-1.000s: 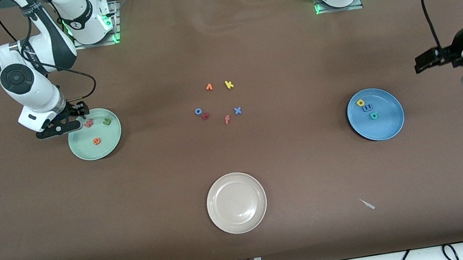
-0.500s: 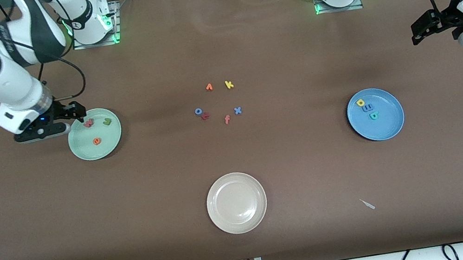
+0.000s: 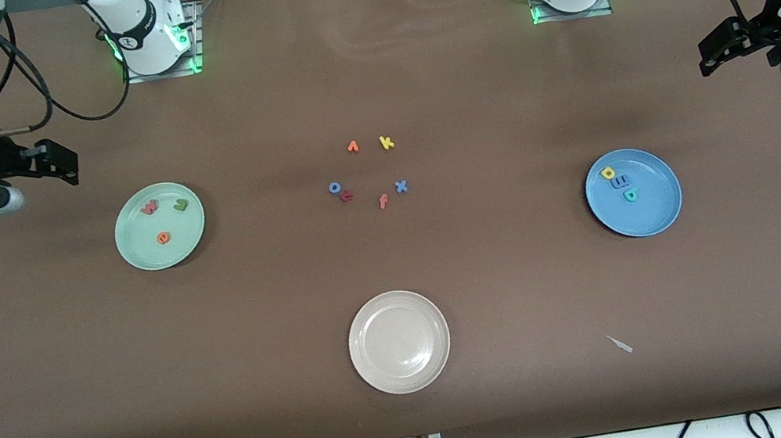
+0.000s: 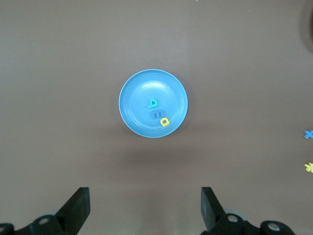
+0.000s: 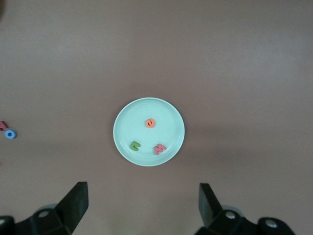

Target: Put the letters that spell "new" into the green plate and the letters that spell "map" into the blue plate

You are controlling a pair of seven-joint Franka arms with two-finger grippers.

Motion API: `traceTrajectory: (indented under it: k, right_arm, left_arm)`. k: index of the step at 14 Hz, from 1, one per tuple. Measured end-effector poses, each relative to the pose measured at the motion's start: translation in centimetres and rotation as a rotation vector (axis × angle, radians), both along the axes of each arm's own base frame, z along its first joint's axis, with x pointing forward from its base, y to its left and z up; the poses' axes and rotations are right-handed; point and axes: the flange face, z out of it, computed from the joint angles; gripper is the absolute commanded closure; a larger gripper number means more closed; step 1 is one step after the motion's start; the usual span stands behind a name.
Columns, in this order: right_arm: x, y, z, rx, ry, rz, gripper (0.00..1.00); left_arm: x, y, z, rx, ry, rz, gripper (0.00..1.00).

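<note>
Six letters are already home: yellow a (image 3: 608, 173), blue m (image 3: 621, 182) and teal p (image 3: 631, 194) in the blue plate (image 3: 663, 209), at three o'clock from the table's middle. Farther back, orange e (image 3: 162, 238), green n (image 3: 180, 205) and pinkish-red w (image 3: 150, 207) lie in the green plate (image 3: 136, 253), at nine o'clock. Left gripper (image 3: 710, 51) and right gripper (image 3: 59, 159) hang wide open and empty, each well apart from its plate; nothing seems left to grasp for the two words.

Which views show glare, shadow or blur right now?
Front view: even light, soft shadow patches on the table, green glow at both arm bases, letters tiny but sharp. Left wrist view: blue plate crisp, faint shadow beside it on the cloth, open left claw dark. Right wrist view: green plate sharp, no glare, open right claw dark.
</note>
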Motion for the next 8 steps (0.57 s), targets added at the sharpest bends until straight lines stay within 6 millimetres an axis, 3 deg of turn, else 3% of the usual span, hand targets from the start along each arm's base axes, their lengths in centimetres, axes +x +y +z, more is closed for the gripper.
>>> traceTrajectory:
  k: [5,8]
  right_arm:
    - [0.4,-3.3,1.1,0.082,0.022,-0.049,0.00]
    - [0.5,-3.3,1.6,0.091,0.015,-0.047,0.00]
  left_arm:
    - [0.1,0.0,0.0,0.000,-0.005,-0.001,0.00]
    - [0.1,0.0,0.0,0.000,-0.006,-0.001,0.00]
